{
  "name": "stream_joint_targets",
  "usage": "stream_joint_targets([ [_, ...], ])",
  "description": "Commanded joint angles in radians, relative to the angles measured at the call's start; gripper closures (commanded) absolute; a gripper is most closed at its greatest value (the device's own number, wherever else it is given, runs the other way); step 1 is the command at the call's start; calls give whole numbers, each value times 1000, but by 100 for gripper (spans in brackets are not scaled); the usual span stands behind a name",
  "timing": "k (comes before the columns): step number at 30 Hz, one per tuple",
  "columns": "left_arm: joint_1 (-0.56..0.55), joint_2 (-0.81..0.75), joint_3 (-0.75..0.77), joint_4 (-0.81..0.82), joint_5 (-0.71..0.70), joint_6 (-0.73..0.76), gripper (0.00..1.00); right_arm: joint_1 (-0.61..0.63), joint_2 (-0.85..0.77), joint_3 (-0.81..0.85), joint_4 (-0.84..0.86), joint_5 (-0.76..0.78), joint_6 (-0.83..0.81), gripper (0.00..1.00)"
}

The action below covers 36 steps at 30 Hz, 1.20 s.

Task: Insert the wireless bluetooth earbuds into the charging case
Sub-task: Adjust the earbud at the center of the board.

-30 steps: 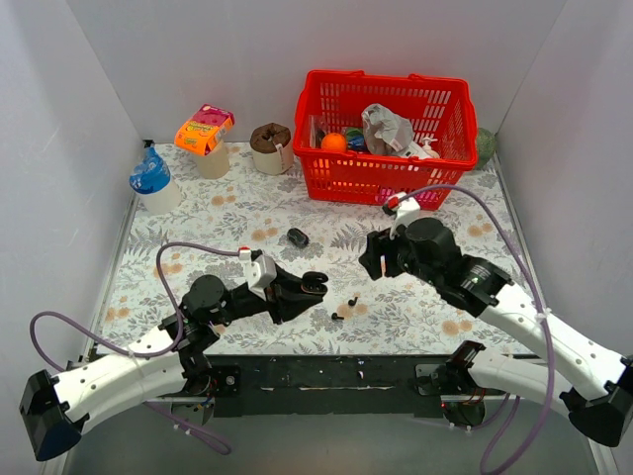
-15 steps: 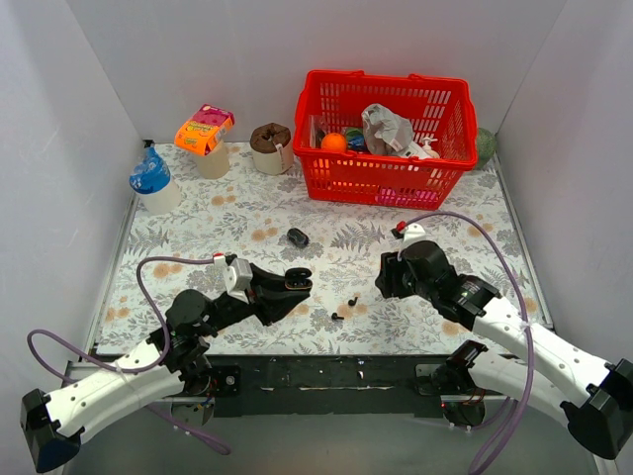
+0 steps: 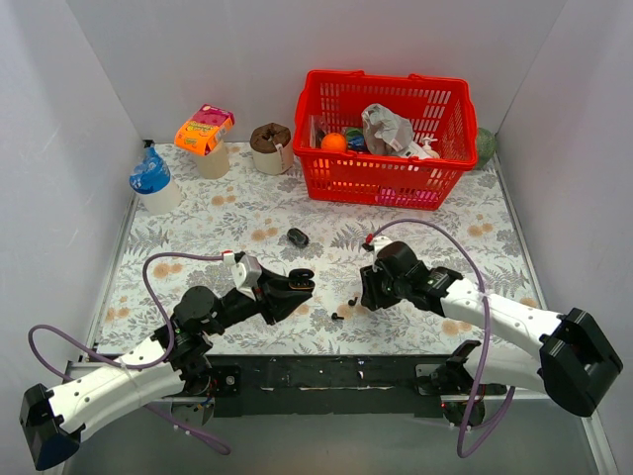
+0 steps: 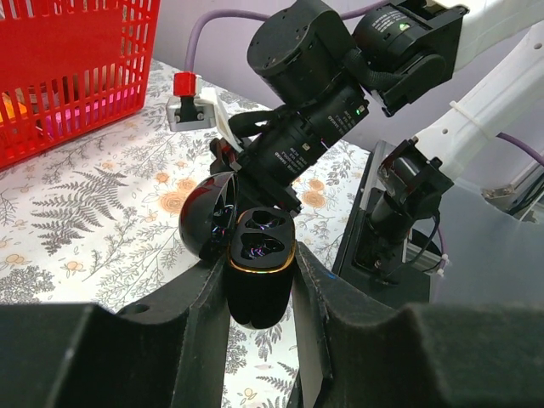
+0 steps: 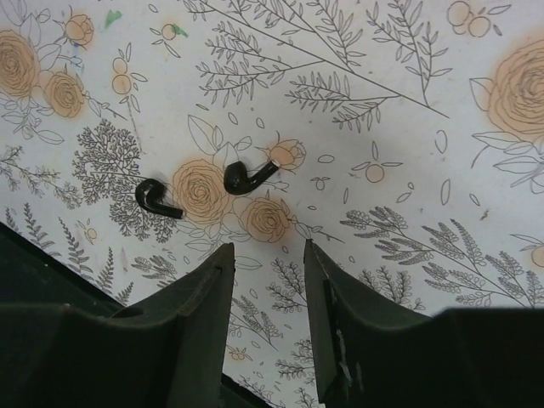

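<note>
The tabletop (image 3: pixel 227 213) has a leaf-and-flower print. Along its far side, left to right, stand a blue-capped bottle (image 3: pixel 150 180), an orange-topped cup (image 3: pixel 210 156), a brown-topped cup (image 3: pixel 272 148) and a red basket (image 3: pixel 386 183) (the basket is right of centre). A small black object (image 3: pixel 297 237) lies alone mid-table. Toward the near edge lie two black earbuds (image 5: pixel 246 177) — close together, not touching.

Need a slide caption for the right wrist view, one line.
Right gripper, jaws open, poised over two black earbuds lying side by side on the floral table cover.
</note>
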<state>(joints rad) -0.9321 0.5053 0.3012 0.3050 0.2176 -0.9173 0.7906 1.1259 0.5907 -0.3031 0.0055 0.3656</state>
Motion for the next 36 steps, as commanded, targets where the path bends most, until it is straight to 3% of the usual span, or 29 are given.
stream_joint_targets([
  [1,1,-1,24,0,-12,-6,100,28,38,24,87,-33,-8,61],
  [4,1,-1,26,-7,-7,-11,100,64,67,47,75,-27,-37,74],
  [6,1,-2,27,-14,-7,-12,100,100,72,46,85,-47,-62,76],
  [14,1,-34,22,-40,-18,-14,100,255,140,107,93,-15,-99,57],
  [25,1,-97,41,-118,-41,-6,100,263,310,210,79,28,-165,54],
  [36,1,-100,38,-124,-46,-5,100,262,376,245,59,36,-191,53],
])
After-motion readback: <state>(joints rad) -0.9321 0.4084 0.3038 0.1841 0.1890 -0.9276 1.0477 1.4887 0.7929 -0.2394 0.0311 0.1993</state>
